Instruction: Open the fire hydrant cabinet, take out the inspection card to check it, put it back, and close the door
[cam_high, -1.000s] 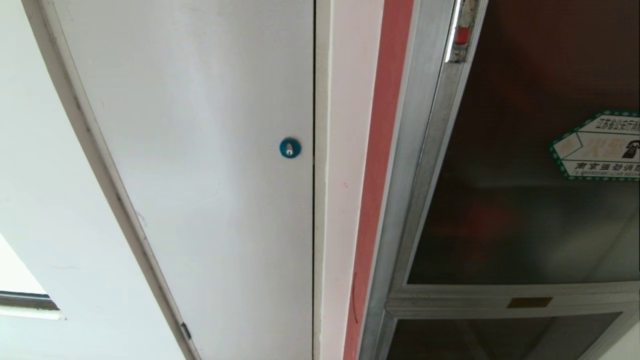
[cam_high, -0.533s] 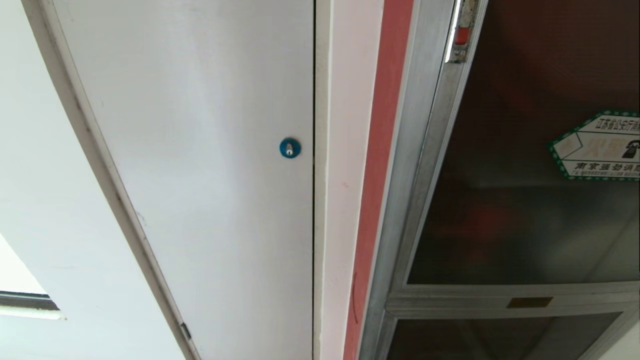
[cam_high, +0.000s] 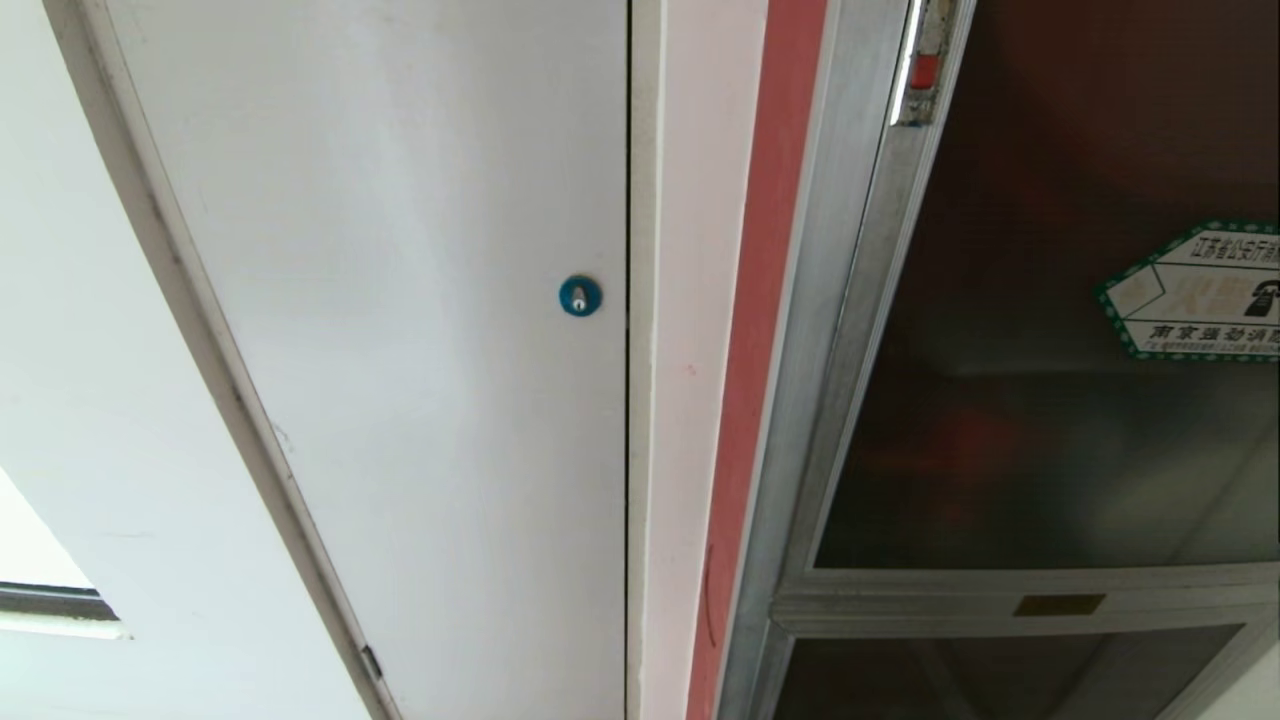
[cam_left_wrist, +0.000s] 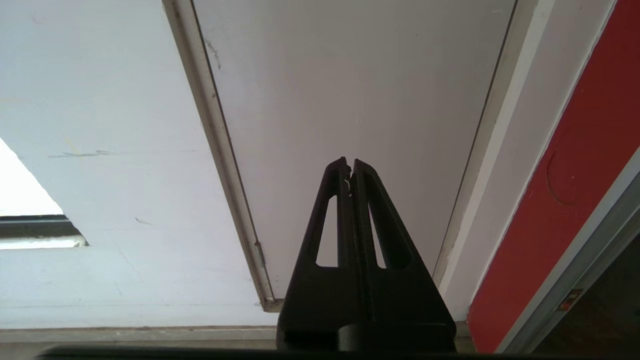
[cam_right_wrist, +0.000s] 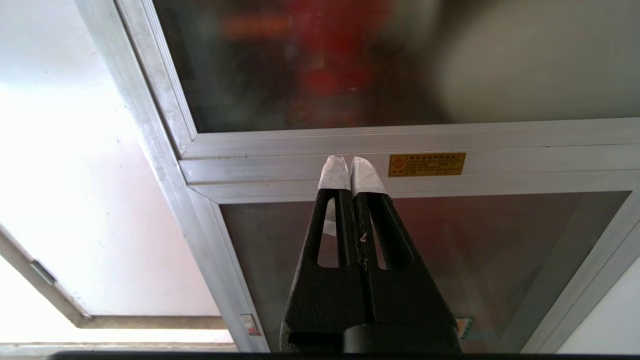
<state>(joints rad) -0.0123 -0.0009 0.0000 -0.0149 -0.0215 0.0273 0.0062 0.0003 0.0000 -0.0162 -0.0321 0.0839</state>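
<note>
The fire hydrant cabinet stands at the right of the head view, its aluminium frame beside a red strip. Its door of dark glass is closed, with the green-bordered sticker and a small red latch on it. Blurred red shapes show behind the glass. The inspection card is hidden. Neither gripper shows in the head view. My right gripper, white-taped at the tips, is shut and empty, pointing at the frame's crossbar. My left gripper is shut and empty, facing the white panel.
A plain white panel with a blue round lock fills the left of the head view. A small brass plate sits on the crossbar, just beside the right fingertips. Below it lies a smaller dark glass pane.
</note>
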